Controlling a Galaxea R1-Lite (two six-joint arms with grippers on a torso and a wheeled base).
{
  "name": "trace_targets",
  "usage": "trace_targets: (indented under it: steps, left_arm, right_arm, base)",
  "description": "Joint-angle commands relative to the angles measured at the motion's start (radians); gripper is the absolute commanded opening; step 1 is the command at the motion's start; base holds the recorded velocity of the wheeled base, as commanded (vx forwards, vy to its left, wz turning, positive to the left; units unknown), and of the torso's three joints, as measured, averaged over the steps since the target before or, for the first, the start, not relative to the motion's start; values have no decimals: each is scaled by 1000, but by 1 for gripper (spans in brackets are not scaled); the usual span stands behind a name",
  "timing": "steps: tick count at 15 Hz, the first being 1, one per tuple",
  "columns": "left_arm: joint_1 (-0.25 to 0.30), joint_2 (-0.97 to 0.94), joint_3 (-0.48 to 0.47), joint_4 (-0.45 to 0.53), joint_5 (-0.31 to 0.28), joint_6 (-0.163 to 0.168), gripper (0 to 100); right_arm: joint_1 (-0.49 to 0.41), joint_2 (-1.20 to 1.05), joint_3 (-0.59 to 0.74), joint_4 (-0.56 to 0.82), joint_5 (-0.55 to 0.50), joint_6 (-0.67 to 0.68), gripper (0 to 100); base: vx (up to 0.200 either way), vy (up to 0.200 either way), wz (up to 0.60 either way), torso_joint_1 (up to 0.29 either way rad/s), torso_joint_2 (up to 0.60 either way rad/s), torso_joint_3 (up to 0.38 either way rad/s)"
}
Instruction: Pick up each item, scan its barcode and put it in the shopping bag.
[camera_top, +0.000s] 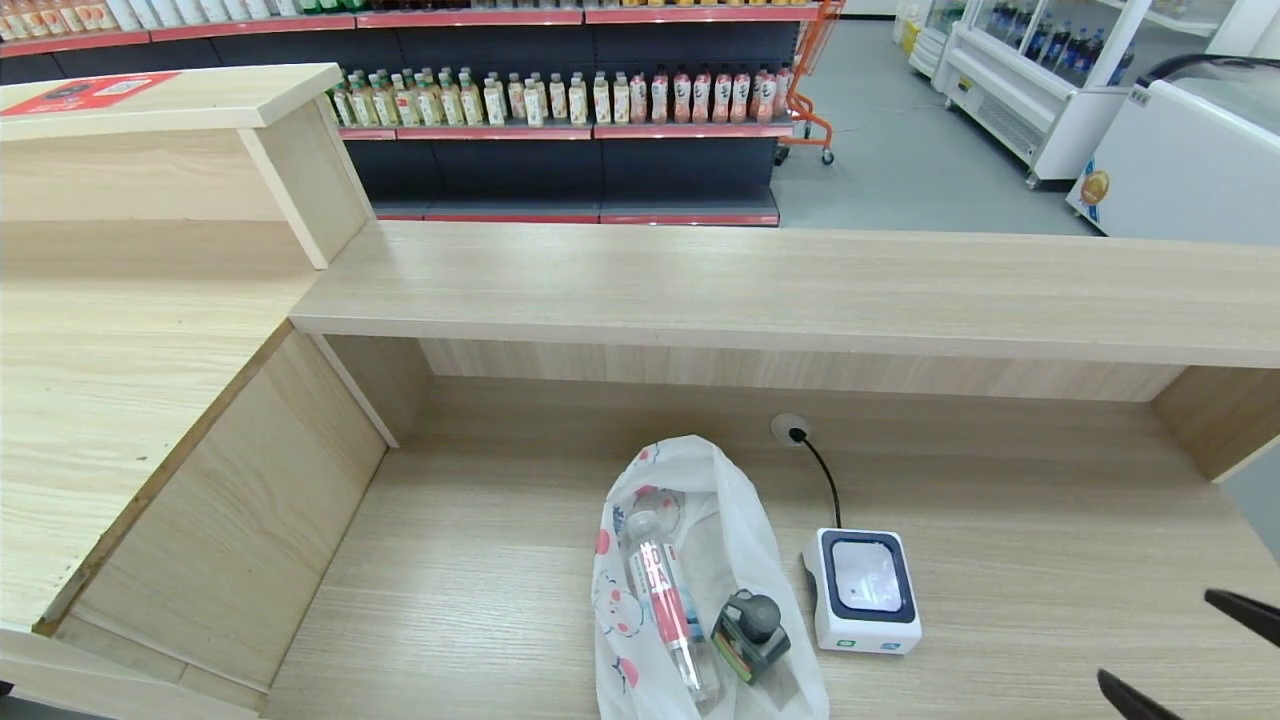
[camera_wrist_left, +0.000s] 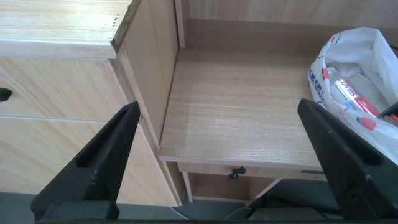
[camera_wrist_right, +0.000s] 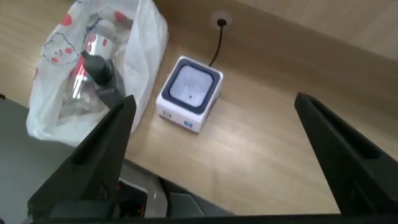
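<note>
A white shopping bag (camera_top: 722, 500) with red prints lies open on the lower desk (camera_top: 1050, 560). Inside it lie a clear water bottle (camera_top: 668, 605) with a red label and a dark bottle (camera_top: 750, 632) with a grey cap. To the bag's right sits the white barcode scanner (camera_top: 862, 590). My right gripper (camera_top: 1190, 655) hangs open and empty near the desk's front right, with the scanner (camera_wrist_right: 189, 93) and bag (camera_wrist_right: 146, 31) beyond its fingers. My left gripper (camera_wrist_left: 217, 106) is open and empty over the desk's front left, apart from the bag (camera_wrist_left: 348, 43).
A raised counter top (camera_top: 760, 290) runs behind the lower desk, with a higher side counter (camera_top: 110, 330) at the left. The scanner's black cable (camera_top: 825, 475) runs to a hole in the desk. Shelves of bottles and white freezers stand in the shop behind.
</note>
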Motion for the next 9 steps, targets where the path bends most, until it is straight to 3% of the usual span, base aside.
trace_targets:
  steps: [1,3,9]
  left_arm:
    - [0,1,0,0,0,0,100]
    - [0,0,0,0,0,0,100]
    - [0,1,0,0,0,0,100]
  right_arm:
    - [-143,-470,42,358,17,48,100]
    - [-158,-579,42,451,40,75,100]
    - [-203,-687,42,472,77,82,100]
  base:
    - [0,0,0,0,0,0]
    - [0,0,0,0,0,0]
    - [0,0,0,0,0,0]
